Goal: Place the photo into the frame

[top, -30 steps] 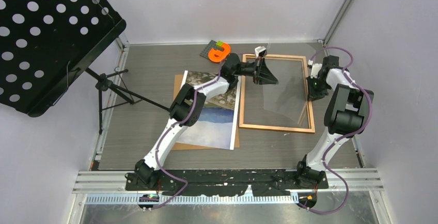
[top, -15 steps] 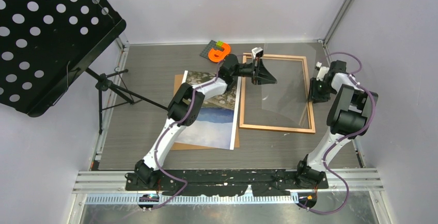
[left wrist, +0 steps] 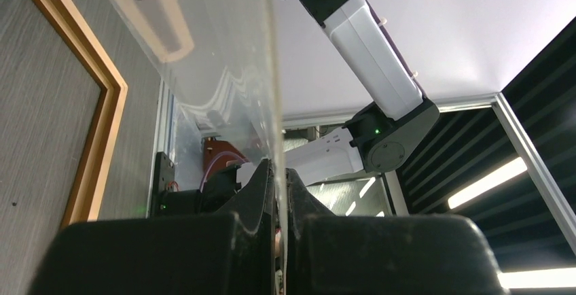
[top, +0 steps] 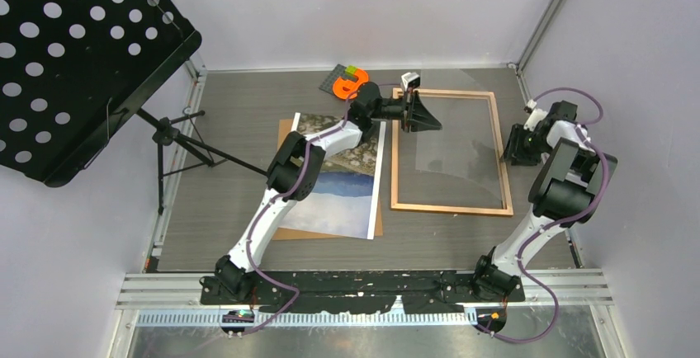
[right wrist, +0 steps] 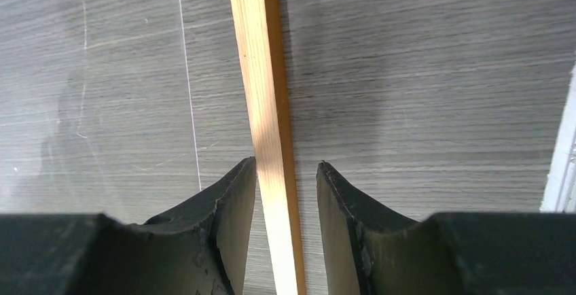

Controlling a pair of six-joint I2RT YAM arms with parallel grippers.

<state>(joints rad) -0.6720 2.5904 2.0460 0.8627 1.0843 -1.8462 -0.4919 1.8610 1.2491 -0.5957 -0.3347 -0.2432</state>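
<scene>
The photo [top: 347, 185] lies face up at centre left on a brown backing board. The light wood frame [top: 450, 208] lies flat to its right, and it also shows in the left wrist view [left wrist: 102, 105]. My left gripper [top: 419, 115] is shut on the edge of a clear transparent sheet [top: 458, 148] and holds it tilted above the frame's far left corner. In the left wrist view the fingers [left wrist: 278, 169] pinch the sheet [left wrist: 224, 57]. My right gripper [top: 513, 145] is open and straddles the frame's right rail [right wrist: 261, 71]. Its left finger [right wrist: 234, 193] touches the rail; the right finger stands apart.
The backing board [top: 285, 139] sticks out from under the photo. An orange part [top: 351, 84] on a dark card sits at the back. A black perforated music stand [top: 82, 53] on a tripod [top: 177, 139] fills the left. The wall and table edge [right wrist: 564, 139] are close on the right.
The frame has slid to the right and turned slightly, along with my right gripper. My left gripper, still holding the sheet, has shifted a little back and left.
</scene>
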